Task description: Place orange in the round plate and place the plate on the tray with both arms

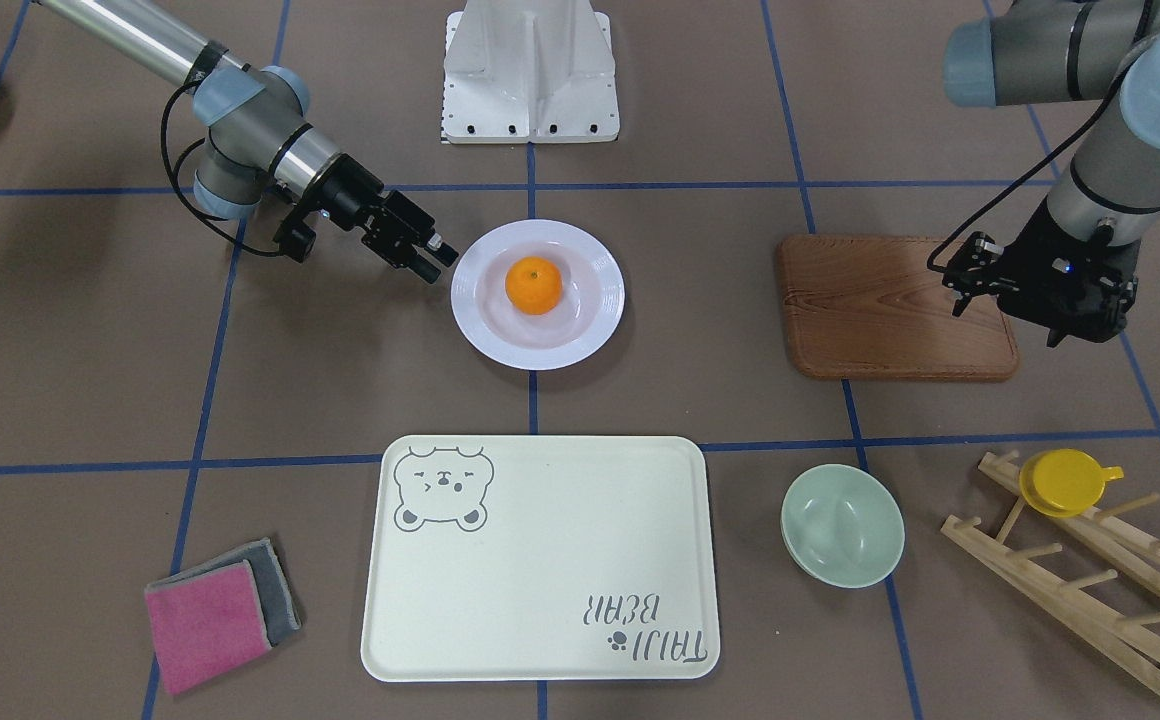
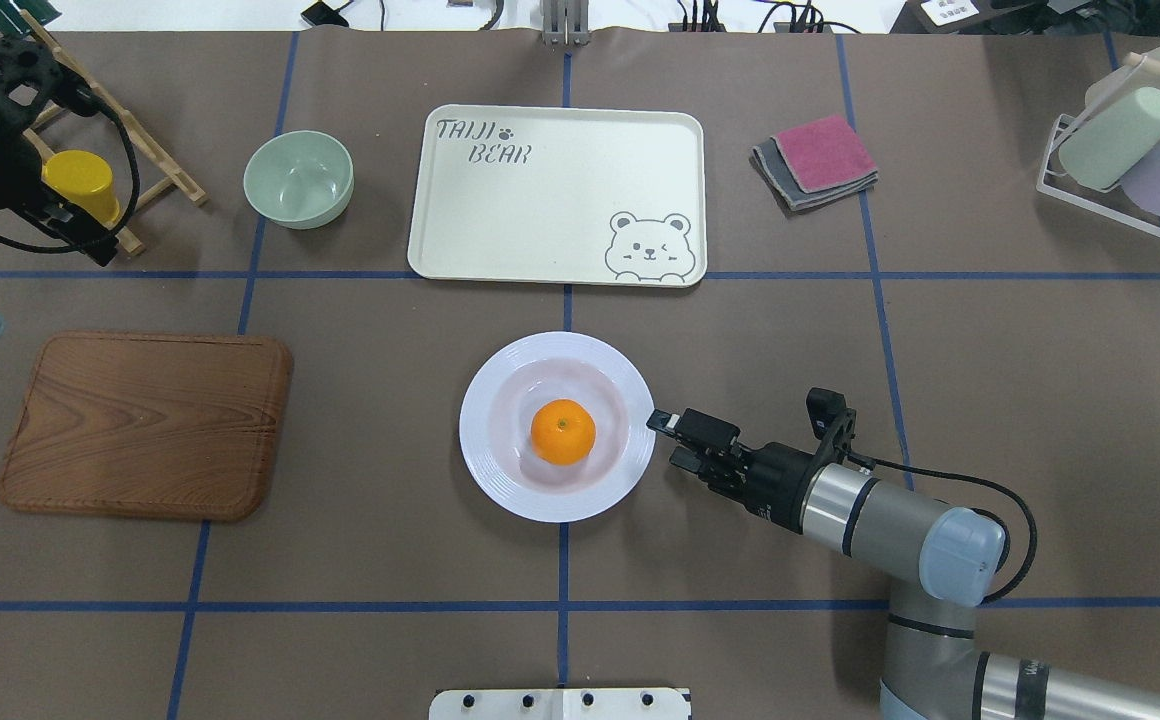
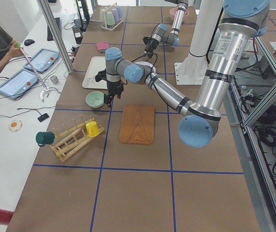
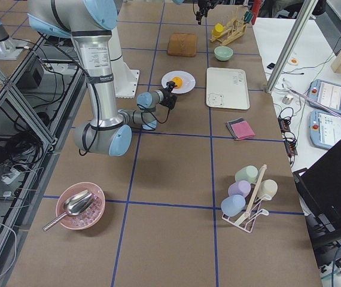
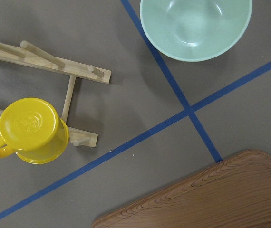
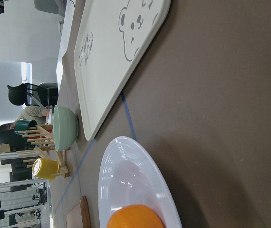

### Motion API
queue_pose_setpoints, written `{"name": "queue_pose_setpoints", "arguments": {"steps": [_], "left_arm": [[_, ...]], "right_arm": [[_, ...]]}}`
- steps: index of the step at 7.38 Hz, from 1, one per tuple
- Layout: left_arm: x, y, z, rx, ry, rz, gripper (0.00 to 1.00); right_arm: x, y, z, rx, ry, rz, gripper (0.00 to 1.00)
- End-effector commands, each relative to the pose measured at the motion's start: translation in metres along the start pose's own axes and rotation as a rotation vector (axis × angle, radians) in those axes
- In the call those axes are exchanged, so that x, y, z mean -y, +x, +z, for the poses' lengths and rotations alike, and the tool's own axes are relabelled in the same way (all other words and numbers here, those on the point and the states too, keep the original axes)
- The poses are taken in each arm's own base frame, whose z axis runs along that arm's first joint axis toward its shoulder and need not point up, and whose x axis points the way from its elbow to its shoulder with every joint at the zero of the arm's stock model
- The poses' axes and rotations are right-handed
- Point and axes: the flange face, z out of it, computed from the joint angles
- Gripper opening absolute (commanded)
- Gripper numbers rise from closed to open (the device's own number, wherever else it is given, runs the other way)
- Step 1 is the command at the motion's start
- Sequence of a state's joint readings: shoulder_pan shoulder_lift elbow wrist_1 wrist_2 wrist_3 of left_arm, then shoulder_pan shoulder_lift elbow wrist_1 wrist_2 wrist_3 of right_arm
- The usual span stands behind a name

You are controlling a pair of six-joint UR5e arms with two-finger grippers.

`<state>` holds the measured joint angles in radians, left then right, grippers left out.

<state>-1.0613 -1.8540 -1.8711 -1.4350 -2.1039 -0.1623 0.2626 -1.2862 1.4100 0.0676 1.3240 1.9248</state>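
The orange [image 2: 563,432] sits in the middle of the plate [image 2: 500,470], so to my judgement the first half of the task is done and the carry is left. The plate stands on the table between the robot's base and the tray [image 2: 550,210], apart from it, with the tray on its far side from the robot. The right gripper [image 2: 672,440] lies low at the plate's rim on the robot's right side, pointing toward the plate's centre, its jaws nearly wide open and empty. Whether a fingertip touches the rim I cannot tell. From it the plate lies straight ahead. The plate, being round, has no long axis, while the tray's runs across the table. The right arm is by far the nearer. The left gripper [image 1: 1045,295] hangs high and well apart from the plate, out by the board [image 2: 140,425], and its wrist view looks down on the rack [image 5: 78,71], the yellow cup [image 5: 31,130] and the green bowl [image 2: 298,178]. Its jaws stand wide open. For a two-arm lift it likely needs to come to the plate's opposite rim. The tray reads "TAIJI BEAR" in grey with a paw mark, and carries a bear face in the opposite corner.
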Motion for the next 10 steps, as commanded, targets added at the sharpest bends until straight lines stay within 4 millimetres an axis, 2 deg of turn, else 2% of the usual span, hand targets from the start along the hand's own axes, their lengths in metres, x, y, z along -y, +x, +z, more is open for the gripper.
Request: {"name": "queue_pose_setpoints", "arguments": {"steps": [1, 2, 3, 5, 6, 7, 9, 10], "left_arm": [[-0.006, -0.025, 0.002, -0.029, -0.010, -0.036, 1.00], [-0.006, -0.038, 0.003, -0.023, -0.006, -0.032, 1.00], [-0.008, -0.040, 0.004, -0.020, -0.007, 0.000, 1.00], [-0.009, -0.042, 0.003, -0.019, -0.006, -0.003, 1.00], [-0.009, -0.042, 0.003, -0.018, -0.006, -0.006, 1.00], [-0.009, -0.042, 0.003, -0.018, -0.006, -0.009, 1.00], [-0.008, -0.042, 0.004, -0.020, -0.009, -0.012, 1.00], [-0.008, -0.042, 0.004, -0.020, -0.009, -0.015, 1.00]], "right_arm": [[-0.005, -0.005, 0.017, 0.014, 0.016, 0.004, 0.87], [-0.007, -0.005, 0.018, 0.015, 0.016, 0.005, 0.85], [-0.006, -0.005, 0.017, 0.014, 0.016, 0.005, 0.74], [-0.007, -0.006, 0.018, 0.017, 0.015, 0.007, 0.35], [-0.007, -0.006, 0.018, 0.018, 0.014, 0.007, 0.23], [-0.008, -0.008, 0.019, 0.022, 0.015, 0.008, 0.22], [-0.008, -0.015, 0.020, 0.037, 0.014, 0.011, 0.00], [-0.006, -0.031, 0.025, 0.077, 0.044, 0.019, 0.00]]}}
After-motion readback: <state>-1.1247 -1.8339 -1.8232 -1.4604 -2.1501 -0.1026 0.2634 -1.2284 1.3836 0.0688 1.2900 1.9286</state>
